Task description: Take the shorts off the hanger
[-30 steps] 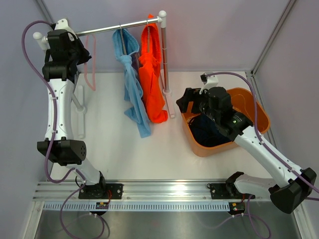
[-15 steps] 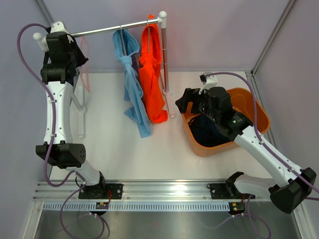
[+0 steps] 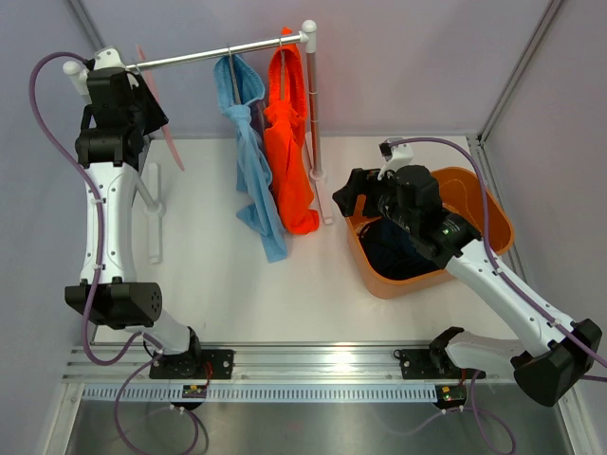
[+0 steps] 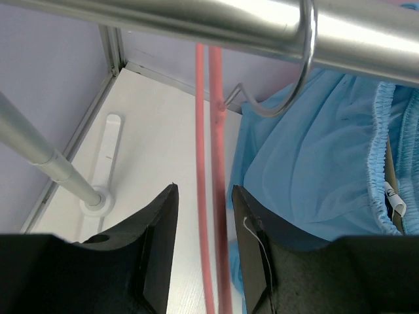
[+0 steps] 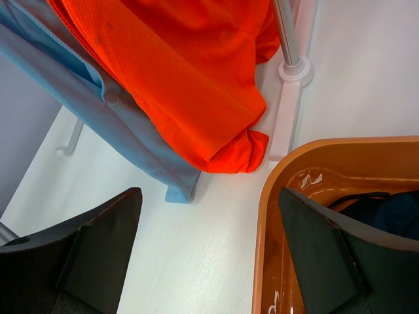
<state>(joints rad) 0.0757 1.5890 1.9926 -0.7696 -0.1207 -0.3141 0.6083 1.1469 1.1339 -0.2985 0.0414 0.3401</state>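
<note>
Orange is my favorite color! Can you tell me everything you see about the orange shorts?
The orange shorts are bright orange, made of soft fabric with a fine mesh look. They hang from the metal rail, draped long and folded, with their bottom end bunched low by the rack's white foot. On one side they press against the light blue shorts, and on the other they sit right next to the rack's post.

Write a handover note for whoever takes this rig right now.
Left gripper: open, one finger on each side of the empty pink hanger, which hangs on the rail.
Right gripper: open, holding nothing, over the rim of the orange basket.
Done: navy shorts are in the basket.
Left: light blue shorts and orange shorts hang from the rail; take both off.
</note>
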